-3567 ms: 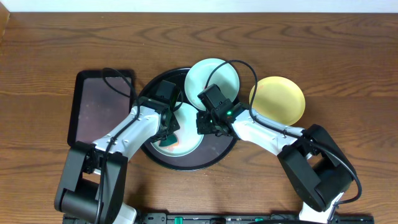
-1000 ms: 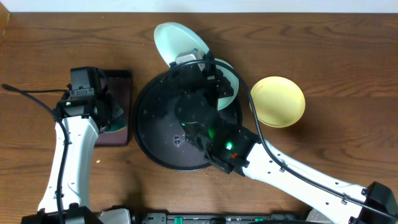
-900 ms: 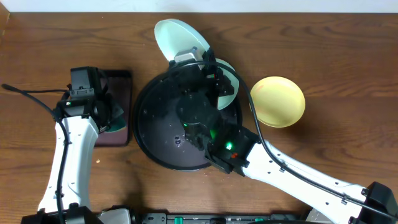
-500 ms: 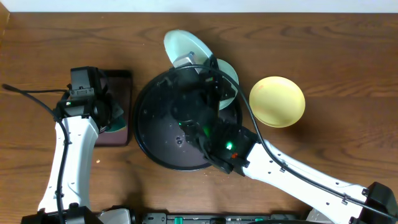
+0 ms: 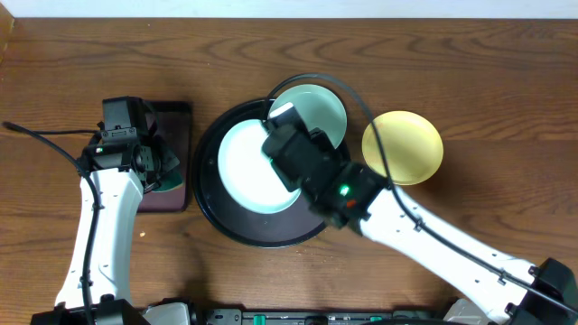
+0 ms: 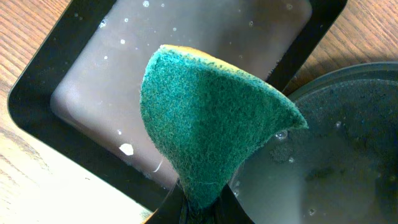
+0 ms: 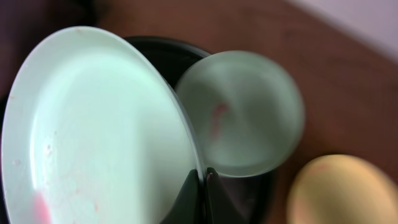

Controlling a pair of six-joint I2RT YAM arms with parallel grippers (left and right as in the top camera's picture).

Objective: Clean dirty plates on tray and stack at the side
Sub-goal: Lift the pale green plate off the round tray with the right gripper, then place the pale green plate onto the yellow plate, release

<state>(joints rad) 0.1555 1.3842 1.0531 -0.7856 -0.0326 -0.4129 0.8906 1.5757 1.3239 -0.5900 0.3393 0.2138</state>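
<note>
Clamped on the rim of a pale mint round plate (image 5: pixel 251 168), the right tool (image 7: pixel 200 182) holds it over the round black tray (image 5: pixel 271 233), right of the left tool (image 6: pixel 199 208) pinching a teal sponge (image 6: pixel 205 124).

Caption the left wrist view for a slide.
Left gripper pinches a teal sponge over the rectangular dark tray.

yellow plate (image 7: pixel 348 193) blurred, cut off by edge
</note>
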